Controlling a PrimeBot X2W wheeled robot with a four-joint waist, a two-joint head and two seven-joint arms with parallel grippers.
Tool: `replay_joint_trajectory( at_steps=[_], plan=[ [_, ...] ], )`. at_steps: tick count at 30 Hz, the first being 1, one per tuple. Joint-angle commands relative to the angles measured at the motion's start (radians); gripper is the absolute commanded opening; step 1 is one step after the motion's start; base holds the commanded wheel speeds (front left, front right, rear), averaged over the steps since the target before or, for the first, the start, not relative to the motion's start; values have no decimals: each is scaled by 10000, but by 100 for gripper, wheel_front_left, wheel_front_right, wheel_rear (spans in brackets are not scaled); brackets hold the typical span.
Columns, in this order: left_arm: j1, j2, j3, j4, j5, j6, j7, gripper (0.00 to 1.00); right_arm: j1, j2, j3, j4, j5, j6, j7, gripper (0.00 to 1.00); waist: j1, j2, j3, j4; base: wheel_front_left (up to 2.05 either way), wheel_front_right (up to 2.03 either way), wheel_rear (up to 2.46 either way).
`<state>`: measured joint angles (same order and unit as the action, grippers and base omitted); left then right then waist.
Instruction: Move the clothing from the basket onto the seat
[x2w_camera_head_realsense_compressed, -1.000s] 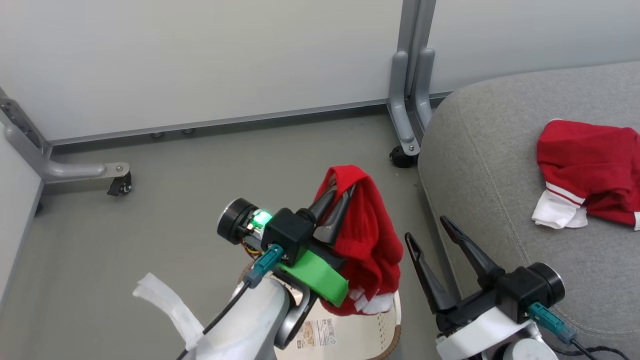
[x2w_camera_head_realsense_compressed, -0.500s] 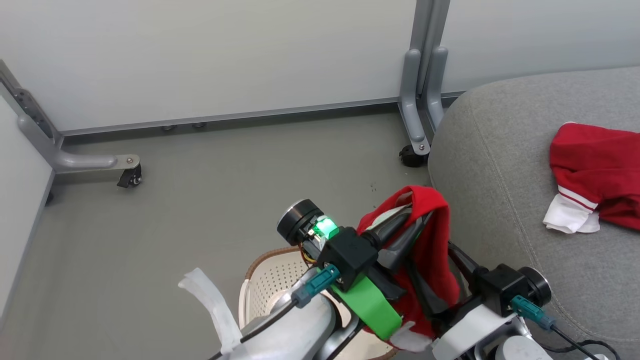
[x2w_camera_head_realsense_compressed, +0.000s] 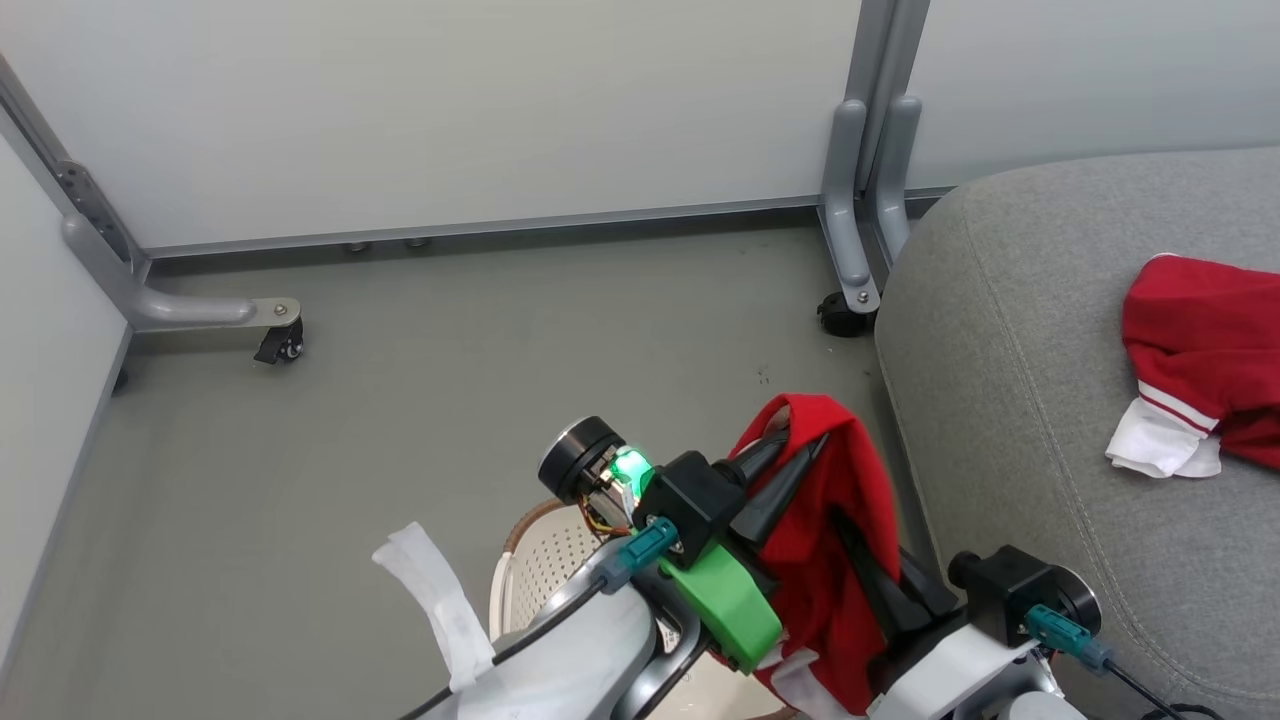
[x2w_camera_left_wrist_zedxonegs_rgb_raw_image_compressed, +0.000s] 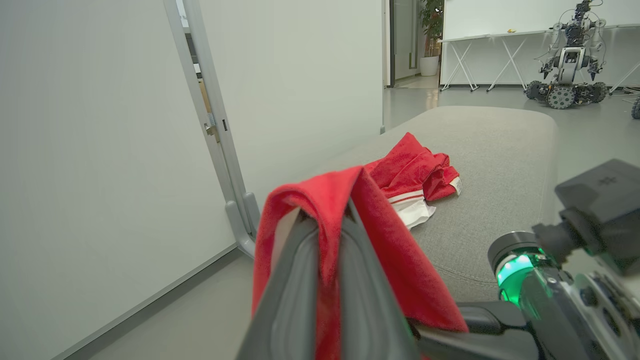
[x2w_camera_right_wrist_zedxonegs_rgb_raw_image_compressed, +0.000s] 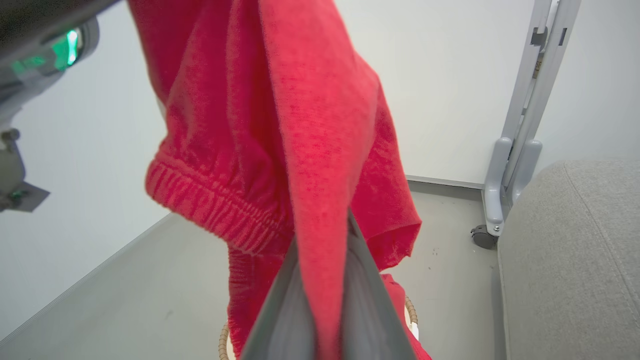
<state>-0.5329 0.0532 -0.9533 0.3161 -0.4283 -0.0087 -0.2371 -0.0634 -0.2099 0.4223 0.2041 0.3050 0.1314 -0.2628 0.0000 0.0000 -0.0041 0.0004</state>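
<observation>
One red garment (x2w_camera_head_realsense_compressed: 862, 478) — left end effector (x2w_camera_head_realsense_compressed: 798, 438) clamped high; right end effector (x2w_camera_head_realsense_compressed: 848, 528) clamped lower

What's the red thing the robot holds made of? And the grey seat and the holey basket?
The red garment looks like soft, fuzzy knit cloth: it droops in folds and has a ribbed band. The seat looks like matte woven fabric with a stitched seam. The basket looks like smooth cream plastic with punched holes; its brown rim looks woven, perhaps plastic too.
</observation>
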Motion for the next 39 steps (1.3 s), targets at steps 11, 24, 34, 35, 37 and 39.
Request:
replay_joint_trajectory(
  at_steps=[11,24,34,35,37,39],
  plan=[
    [66,92,-133,852,-325,-75,239,0,387,112,-839,167,-34,-14,-29,0,0,0,36,-51,0,0,0],
    [-29,169,-131,874,-366,138,210,100,575,605,-1727,352,-381,-12,-29,0,0,0,33,26,0,0,0],
    [-48,199,-168,846,-402,275,183,100,563,667,-1757,429,-424,-14,-29,0,0,0,4,0,0,0,0],
    [-54,207,-176,856,-402,263,188,100,562,664,-1751,429,-416,-14,-29,0,0,0,2,-7,0,0,0],
    [-66,212,-190,866,-416,275,196,100,555,661,-1737,419,-404,-14,-29,0,0,0,1,-21,0,0,0],
    [-79,219,-200,869,-437,279,202,100,546,656,-1728,414,-392,-14,-29,0,0,0,8,-35,0,0,0]
  ],
)
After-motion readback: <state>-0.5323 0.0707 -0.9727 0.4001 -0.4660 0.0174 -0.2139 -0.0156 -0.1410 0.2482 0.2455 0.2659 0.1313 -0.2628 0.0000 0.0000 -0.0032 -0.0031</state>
